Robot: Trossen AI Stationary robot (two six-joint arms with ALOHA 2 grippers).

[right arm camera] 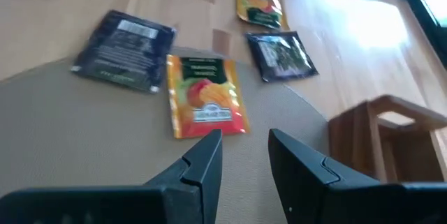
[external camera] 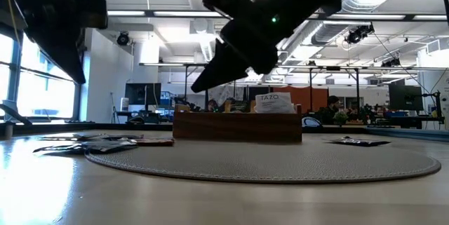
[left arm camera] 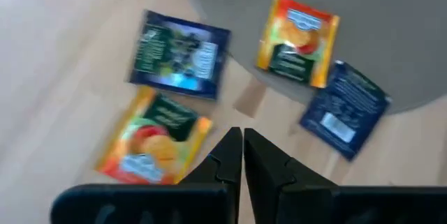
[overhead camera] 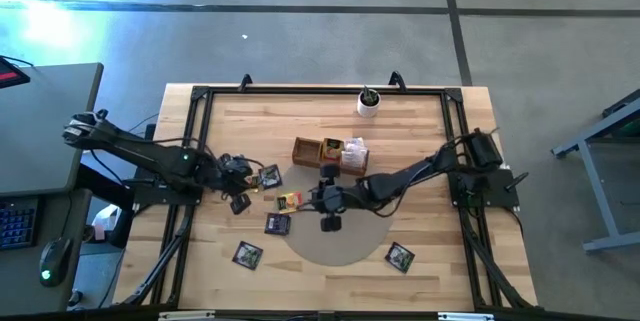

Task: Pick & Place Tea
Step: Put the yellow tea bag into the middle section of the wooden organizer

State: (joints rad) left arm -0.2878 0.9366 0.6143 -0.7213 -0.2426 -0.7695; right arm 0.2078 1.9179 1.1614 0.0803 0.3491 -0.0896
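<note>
Several flat square tea sachets lie on the table and on the round grey mat (overhead camera: 335, 231). An orange one (right arm camera: 206, 97) lies flat on the mat's edge, just ahead of my right gripper (right arm camera: 244, 147), which is open and hovers above the mat (external camera: 210, 78). A dark one (right arm camera: 124, 51) lies beside it. My left gripper (left arm camera: 242, 147) is shut and hangs over the bare wood beside another orange sachet (left arm camera: 154, 140) and a dark blue-green one (left arm camera: 178, 55). More sachets stand in the wooden box (overhead camera: 320, 151).
A small white cup with a plant (overhead camera: 368, 103) stands near the far edge. Loose dark sachets lie at the mat's near left (overhead camera: 247, 254) and near right (overhead camera: 400, 256). A black frame (overhead camera: 200, 96) runs round the tabletop. The box (right arm camera: 391, 133) is close beside my right gripper.
</note>
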